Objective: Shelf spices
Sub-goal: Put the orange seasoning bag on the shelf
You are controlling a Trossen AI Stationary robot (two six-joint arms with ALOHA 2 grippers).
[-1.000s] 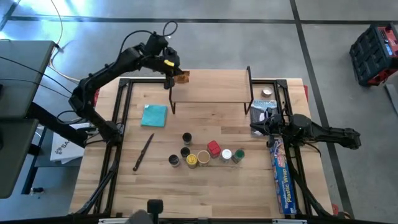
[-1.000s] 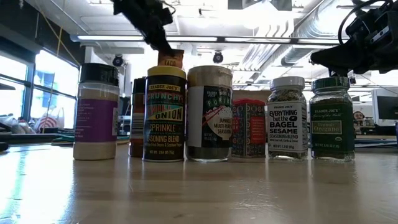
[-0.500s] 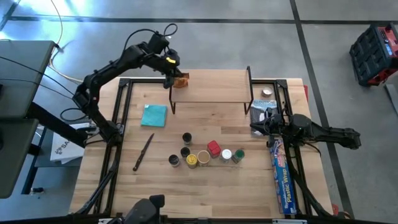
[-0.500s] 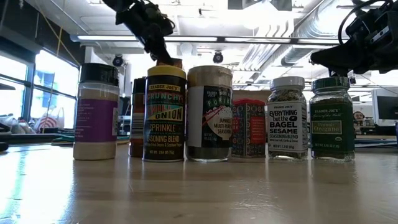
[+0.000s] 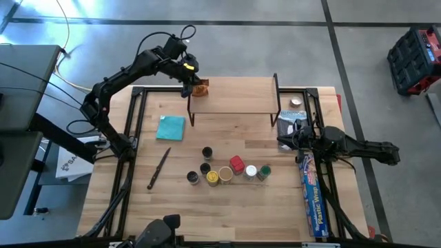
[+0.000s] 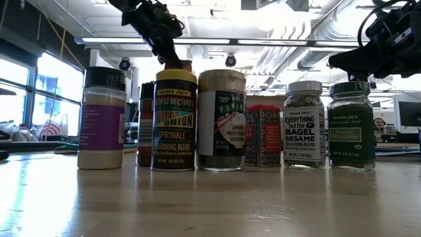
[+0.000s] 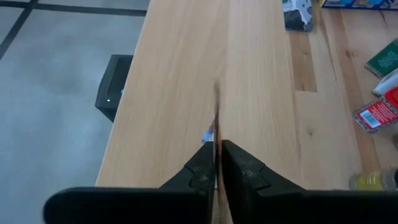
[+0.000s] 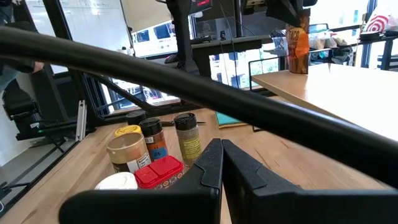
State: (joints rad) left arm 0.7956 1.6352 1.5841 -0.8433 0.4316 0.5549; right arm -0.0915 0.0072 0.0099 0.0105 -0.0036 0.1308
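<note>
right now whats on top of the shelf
One orange-brown packet stands upright at the left end of the shelf, pinched between the left gripper fingers. The rest of the board looks bare. The gripper covers part of the packet.

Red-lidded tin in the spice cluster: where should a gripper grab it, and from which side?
A judgement: take the red-lidded tin from straight above, fingers on its two flat long sides, just under the lid. It stands upright and is squarish, so flat faces suit the pads. Jars crowd it: the white-capped jar and tan-lidded jar sit close in front, so a level sideways approach looks blocked.
</note>
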